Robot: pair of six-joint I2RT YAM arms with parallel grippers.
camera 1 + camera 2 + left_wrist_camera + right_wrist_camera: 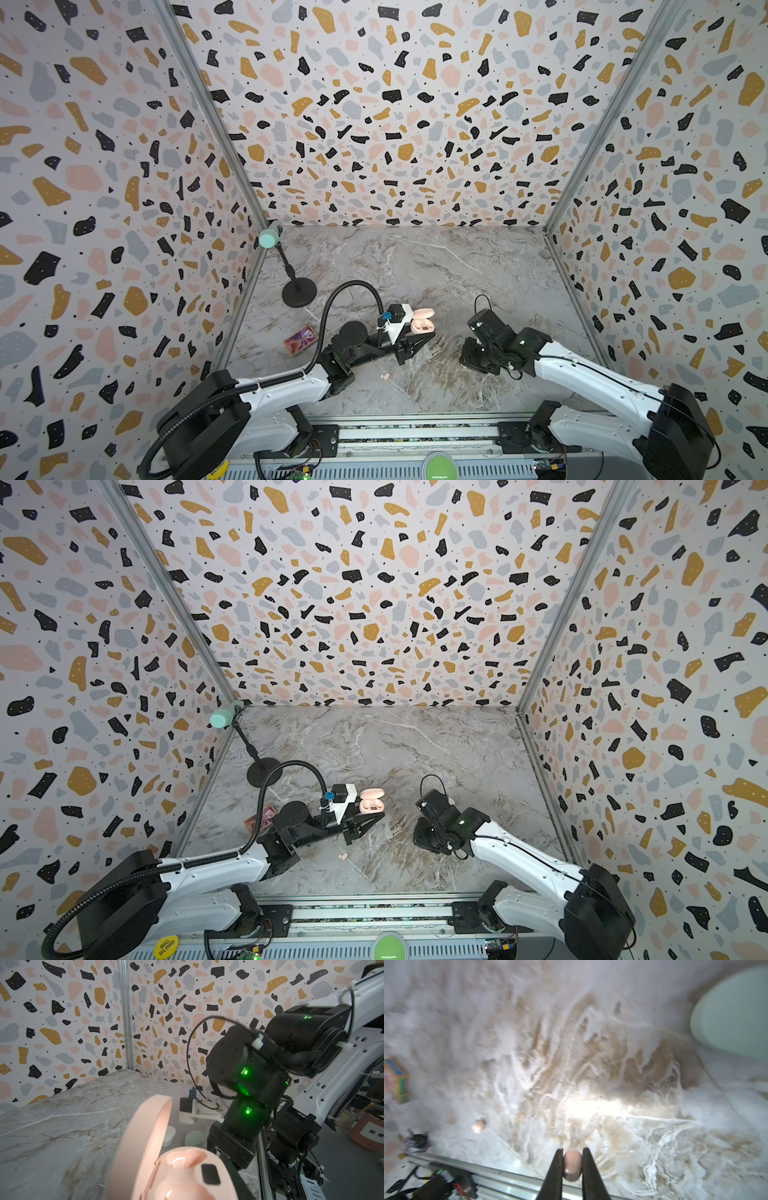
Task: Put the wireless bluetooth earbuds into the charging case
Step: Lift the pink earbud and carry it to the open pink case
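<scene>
- Earbuds come first: a pale pink earbud (572,1165) is pinched between the two black fingers of the right end effector (572,1150), low at the marble worktop (591,1064). It hangs clear of the worktop.
- A second pink earbud (385,376) lies loose on the worktop.
- The pink charging case (423,322) is open with its lid up, and the left end effector (426,336) is clamped on its base.
- In a top view the loose bud is at about 7 o'clock from the case. The right arm's wrist is at about 4 o'clock, well apart.
- The one socket (180,1159) shown clearly looks empty.
- My judgement: the task is at an early stage. The case is opened and presented, and the first bud is gripped. Carrying and seating it, then fetching the second, remain.
- A mint green case (194,1138) and a white case (169,1135) stand closed near the right arm.
</scene>
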